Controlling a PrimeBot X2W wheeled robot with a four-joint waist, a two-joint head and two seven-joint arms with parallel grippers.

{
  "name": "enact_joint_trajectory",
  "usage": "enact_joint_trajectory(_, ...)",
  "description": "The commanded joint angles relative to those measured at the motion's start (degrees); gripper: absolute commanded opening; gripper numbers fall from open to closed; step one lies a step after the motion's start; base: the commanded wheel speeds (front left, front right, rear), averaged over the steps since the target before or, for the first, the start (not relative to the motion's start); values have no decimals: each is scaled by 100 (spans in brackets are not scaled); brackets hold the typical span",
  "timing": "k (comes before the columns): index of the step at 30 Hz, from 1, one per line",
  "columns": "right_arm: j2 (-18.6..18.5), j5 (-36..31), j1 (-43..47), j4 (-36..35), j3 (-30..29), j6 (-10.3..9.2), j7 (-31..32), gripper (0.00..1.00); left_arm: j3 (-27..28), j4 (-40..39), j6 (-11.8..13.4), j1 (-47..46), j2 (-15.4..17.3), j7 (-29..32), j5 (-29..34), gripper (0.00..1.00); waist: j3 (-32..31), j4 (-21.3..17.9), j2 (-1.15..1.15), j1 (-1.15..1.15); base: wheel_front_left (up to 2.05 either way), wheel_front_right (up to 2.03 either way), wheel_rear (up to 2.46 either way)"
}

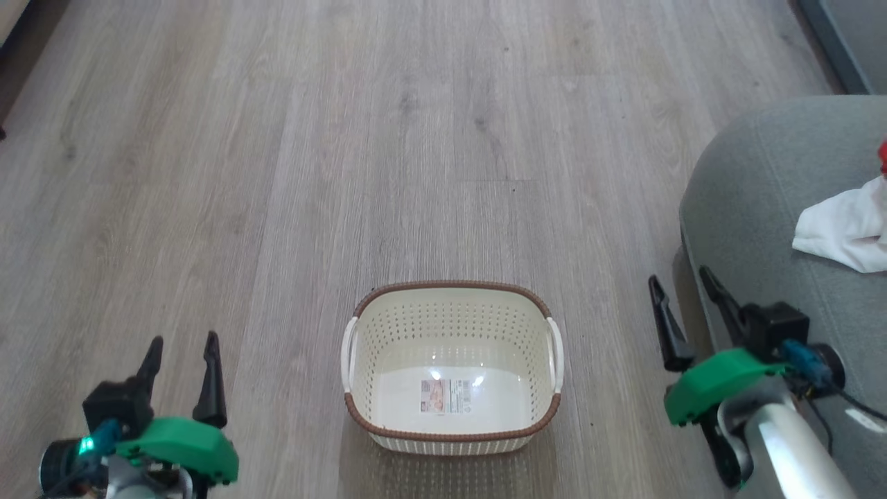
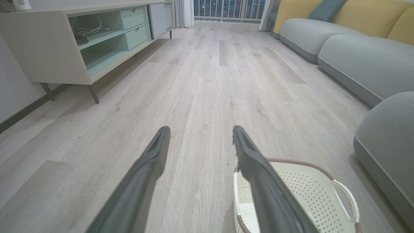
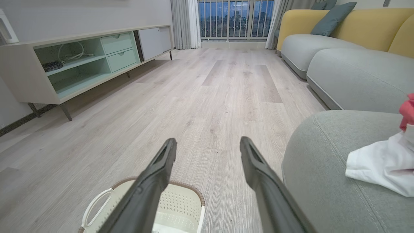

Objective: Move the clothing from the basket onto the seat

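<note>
Head view, entries by position.

1. Small rectangular cream plastic basket (image 1: 450,326) with perforated sides, a brown woven-look rim and two white side handles. It stands on the pale wood-plank floor (image 1: 346,138) at 6 o'clock in the picture, long axis running 9 to 3. Contents: a printed paper label (image 1: 445,396) on the bottom, no fabric visible.

2. Large grey-green upholstered seat (image 1: 755,201) with a rounded corner and stitched seam, at 3 o'clock, well apart from the basket.

3. The clothing (image 1: 849,229): soft crumpled fabric, a white part with a scrap of bright red above it. It lies on top of the seat at the 3 o'clock edge and is cut off by the frame, so its long axis cannot be told.

4. Left gripper (image 1: 183,339), two long dark fingers on a green mount, at 7 o'clock. The fingers are spread with nothing between them and point toward 12. The basket lies at its 3 o'clock.

5. Right gripper (image 1: 679,276), same build, at 4 o'clock. Its fingers are spread and empty, leaning toward 11, just beside the seat's rounded front. The clothing lies at its 2 o'clock, up on the cushion.

Assessment: with the basket bare and the fabric resting on the seat, the transfer looks not yet done as far as can be seen. The deciding relation is that the clothing sits on the right arm's side, far nearer to it than to the left — any handling of the fabric would fall to the right gripper, reaching up and toward 2 o'clock over the cushion edge.
</note>
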Motion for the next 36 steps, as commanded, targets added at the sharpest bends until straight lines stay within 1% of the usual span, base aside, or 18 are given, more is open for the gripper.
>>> enact_joint_trajectory(1,54,-72,-56,-136,83,-2,-53,100,263,-254,-53,-79,9,-54,51,100,-43,-22,0,1,0,0,0)
enact_joint_trajectory(11,186,-65,144,-40,-156,-2,-53,100,302,-386,-229,218,-163,-54,165,100,-167,3,0,1,0,0,0)
enact_joint_trajectory(12,164,-46,283,125,-283,0,0,0,116,-192,-225,396,-179,0,152,0,-168,2,0,1,0,0,0)
enact_joint_trajectory(16,190,-4,391,390,-284,0,28,0,119,106,-218,466,-203,54,112,0,-169,2,0,1,0,0,0)
enact_joint_trajectory(36,221,1259,417,136,-394,0,345,0,132,13,-254,341,-210,368,-1188,0,-126,-34,0,1,0,0,0)
